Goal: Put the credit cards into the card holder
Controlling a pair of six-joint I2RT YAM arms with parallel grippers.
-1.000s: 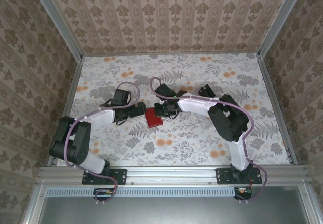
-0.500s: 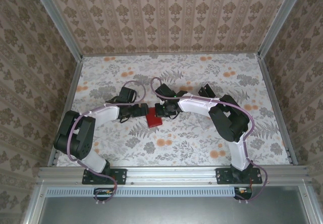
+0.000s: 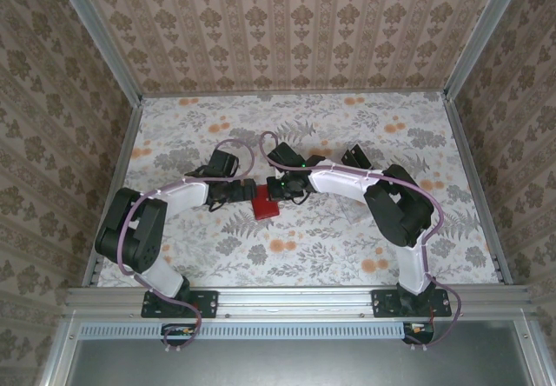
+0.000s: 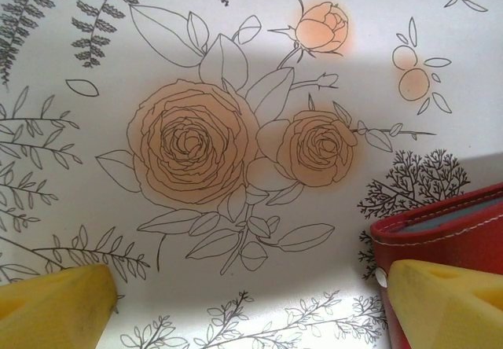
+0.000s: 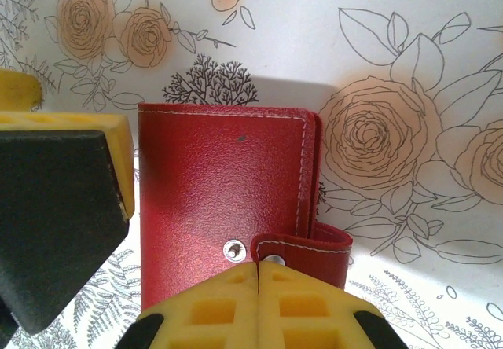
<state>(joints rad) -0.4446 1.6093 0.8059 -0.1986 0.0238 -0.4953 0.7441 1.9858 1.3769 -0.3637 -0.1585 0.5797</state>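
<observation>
lying flat, grained red stitched card holder

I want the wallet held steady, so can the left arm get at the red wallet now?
Probably yes: the left gripper is open, one finger right at the wallet's edge, with nothing between them.
</observation>
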